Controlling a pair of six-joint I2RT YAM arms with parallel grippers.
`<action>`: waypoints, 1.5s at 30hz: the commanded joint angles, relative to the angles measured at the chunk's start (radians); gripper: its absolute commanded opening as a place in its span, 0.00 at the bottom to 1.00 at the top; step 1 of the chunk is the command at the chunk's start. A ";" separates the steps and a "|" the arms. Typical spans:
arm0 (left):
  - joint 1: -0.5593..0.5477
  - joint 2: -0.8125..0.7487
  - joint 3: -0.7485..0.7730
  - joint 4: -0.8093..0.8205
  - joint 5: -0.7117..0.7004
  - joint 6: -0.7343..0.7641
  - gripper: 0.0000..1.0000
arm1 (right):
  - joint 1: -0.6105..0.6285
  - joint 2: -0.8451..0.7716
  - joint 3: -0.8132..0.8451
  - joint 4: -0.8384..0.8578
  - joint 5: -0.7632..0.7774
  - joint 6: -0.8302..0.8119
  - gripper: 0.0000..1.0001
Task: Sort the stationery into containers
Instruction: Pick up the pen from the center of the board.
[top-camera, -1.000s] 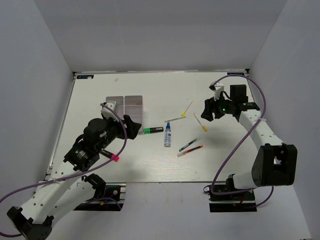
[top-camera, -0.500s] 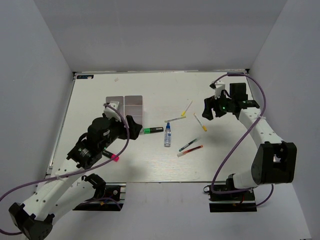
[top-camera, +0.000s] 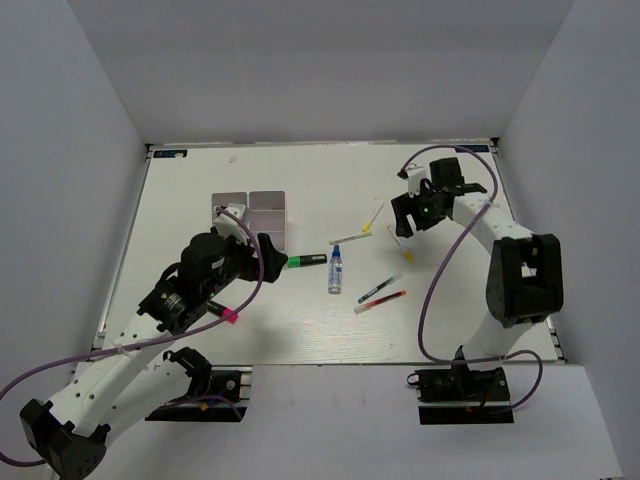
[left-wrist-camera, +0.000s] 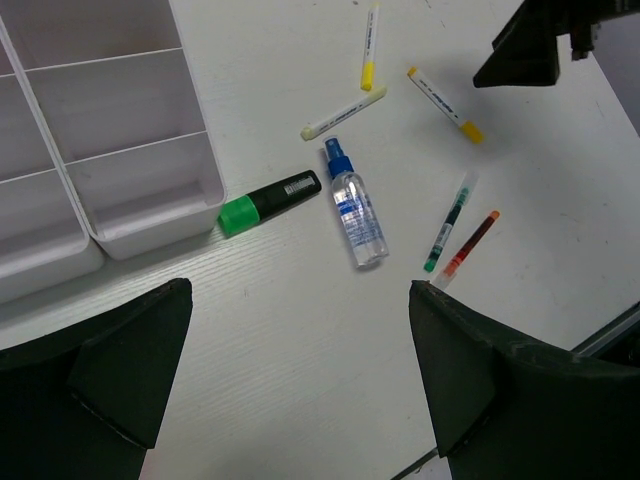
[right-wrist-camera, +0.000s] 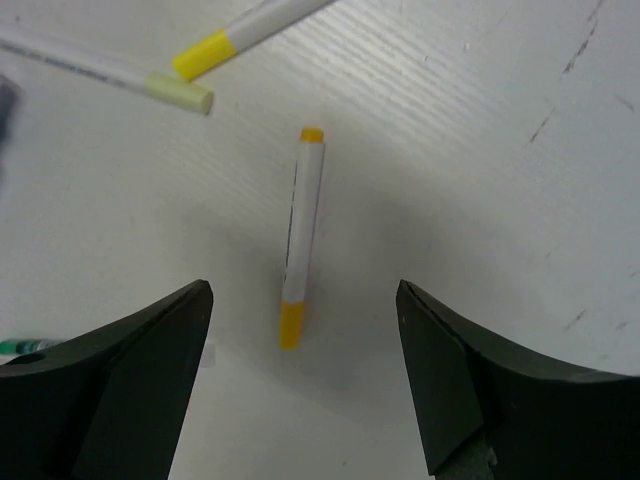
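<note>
From above, the left gripper (top-camera: 270, 252) hangs by the near right corner of the white divided plastic tray (top-camera: 268, 196), and the right gripper (top-camera: 404, 222) is well apart to the right. In the left wrist view, the jaws stand wide above a green-and-black highlighter (left-wrist-camera: 268, 201) lying just beside the tray. In the right wrist view, the jaws are wide, straddling a thin white yellow-ended pen (right-wrist-camera: 303, 235).

No writing could be read. The highlighter (left-wrist-camera: 270, 201) carried a white label with tiny print, the spray bottle (left-wrist-camera: 356, 215) a blue printed label, and the yellow-tipped pen (right-wrist-camera: 303, 228) dark lettering along its barrel, all too small to make out.
</note>
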 joint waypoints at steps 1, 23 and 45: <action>0.006 -0.009 0.010 -0.002 0.013 0.014 0.99 | 0.024 0.102 0.118 -0.016 0.054 -0.005 0.80; 0.006 -0.036 0.010 -0.011 -0.008 0.014 0.99 | 0.124 0.281 0.181 -0.068 0.157 -0.011 0.58; 0.006 -0.036 0.001 -0.011 -0.027 0.014 0.99 | 0.129 0.283 0.120 -0.098 0.135 -0.037 0.00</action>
